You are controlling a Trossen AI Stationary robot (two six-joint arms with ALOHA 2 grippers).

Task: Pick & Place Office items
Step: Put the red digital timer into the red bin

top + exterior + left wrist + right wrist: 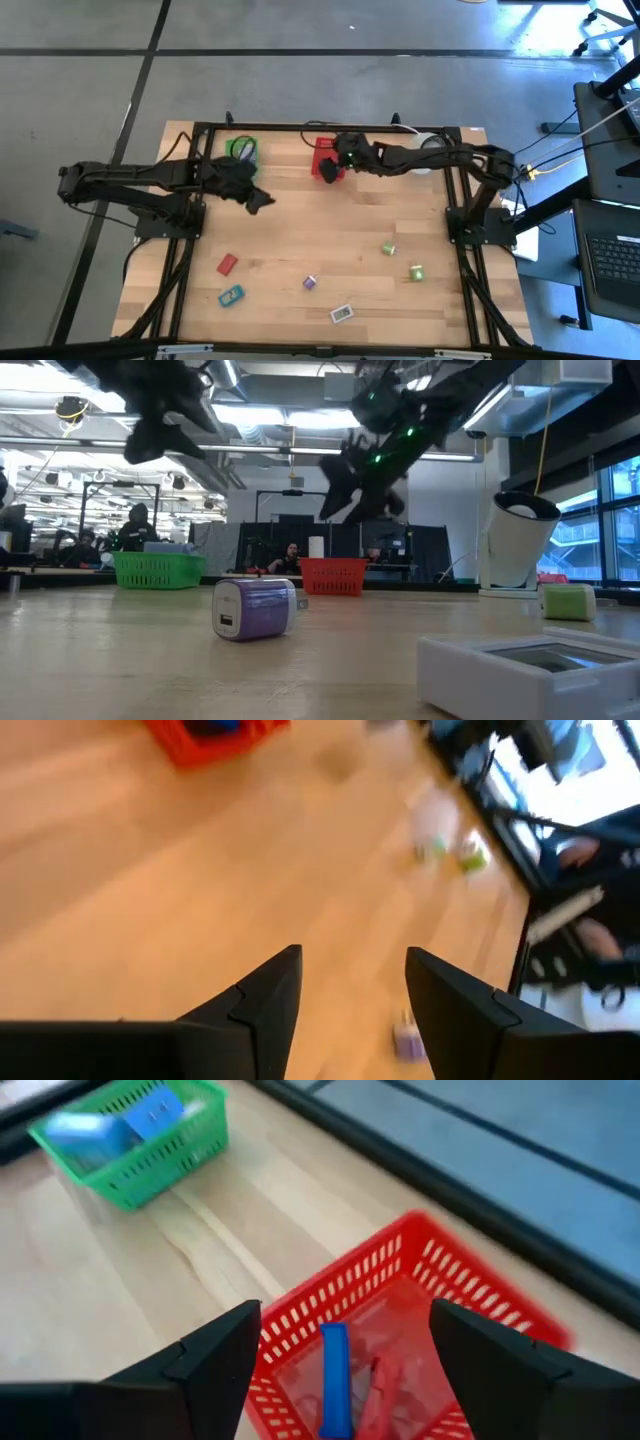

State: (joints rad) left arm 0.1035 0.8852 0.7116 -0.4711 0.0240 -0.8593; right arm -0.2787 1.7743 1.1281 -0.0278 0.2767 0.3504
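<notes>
A pale plank table (330, 230) carries a red mesh basket (400, 1340) at its far edge. The right claw (345, 1365) hangs spread and empty over that basket, a flat blue piece (335, 1380) lying inside directly beneath it. Near the basket, the left claw (350, 995) hovers parted, gripping nothing. A rounded lavender block (255, 607) lies well apart from the basket.

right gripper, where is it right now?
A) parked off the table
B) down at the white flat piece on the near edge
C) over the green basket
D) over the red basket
D: the right gripper hangs open above the red basket, a blue piece lying inside between its fingers' view; the high view also puts it at the red basket.
</notes>
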